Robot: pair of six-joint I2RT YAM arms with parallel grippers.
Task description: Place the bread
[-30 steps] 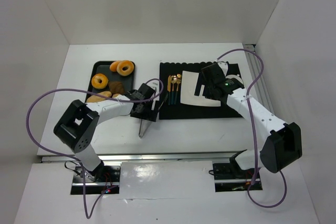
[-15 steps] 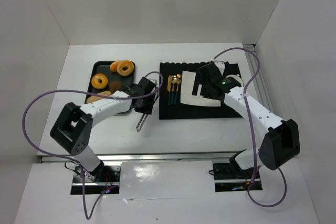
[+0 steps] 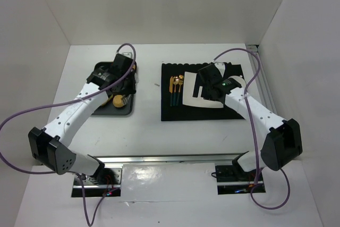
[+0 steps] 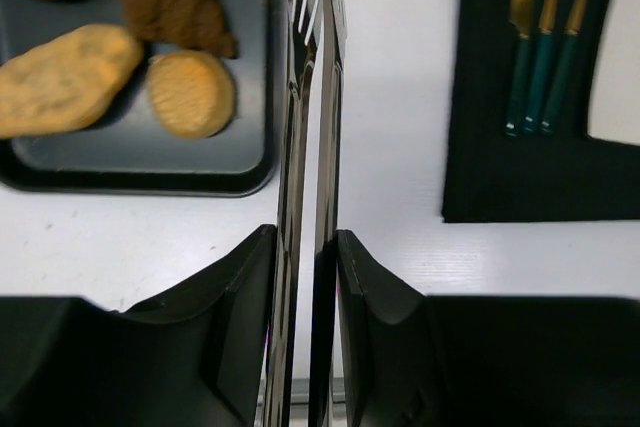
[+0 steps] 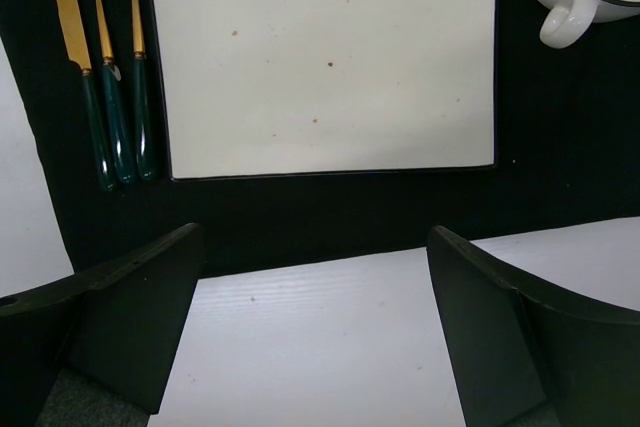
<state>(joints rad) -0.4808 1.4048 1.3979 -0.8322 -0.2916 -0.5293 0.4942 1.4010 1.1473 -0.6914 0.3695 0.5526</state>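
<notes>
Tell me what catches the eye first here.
Metal tongs clamped in the left gripper, running along the right edge of the dark tray of baked goods on the left side. To the right, the open right gripper hovers over an empty white square plate on the black mat.

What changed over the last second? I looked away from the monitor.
The left end effector, shut on the slim metal tongs, swung from beside the black placemat farther away and leftward, to the right edge of the black rectangular tray. The open right end effector barely moved above the white square plate; nothing was released.
</notes>
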